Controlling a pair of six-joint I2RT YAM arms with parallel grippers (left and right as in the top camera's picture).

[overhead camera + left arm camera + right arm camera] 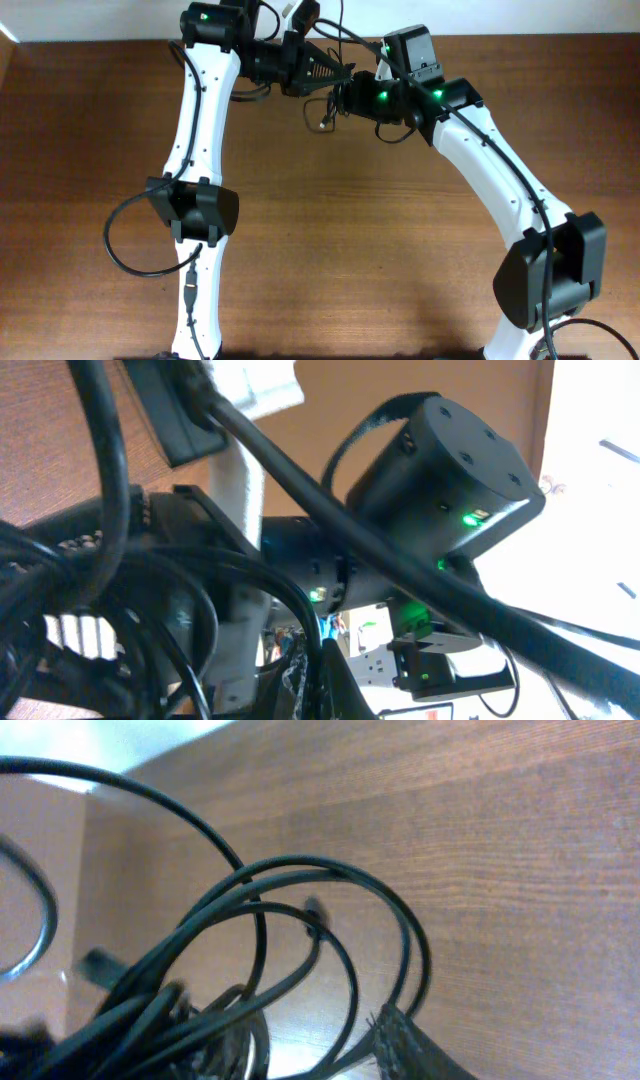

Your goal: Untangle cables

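Well, my two arms meet at the far side of the table (300, 220). My left arm (195, 130) reaches in from one side and my right arm (490, 170) from the other. My left jaws and right jaws are very near each other.

The cables (322, 115) are right there between them. They make a small black bunch just under the jaws in the top view. I cannot tell if the bunch touches the table.

My left jaws are closed, but I cannot tell if they hold a cable. My right jaws are partly open, and I cannot tell if they hold a cable either.

In my right wrist view the cables make big round loops just beside one finger (410, 1045). A thick messy bunch sits low on the left. One little plug (315, 907) shows in the middle of the loops.

In my left wrist view black cords crowd the left side. Past them a green light (470, 517) glows on my right arm.
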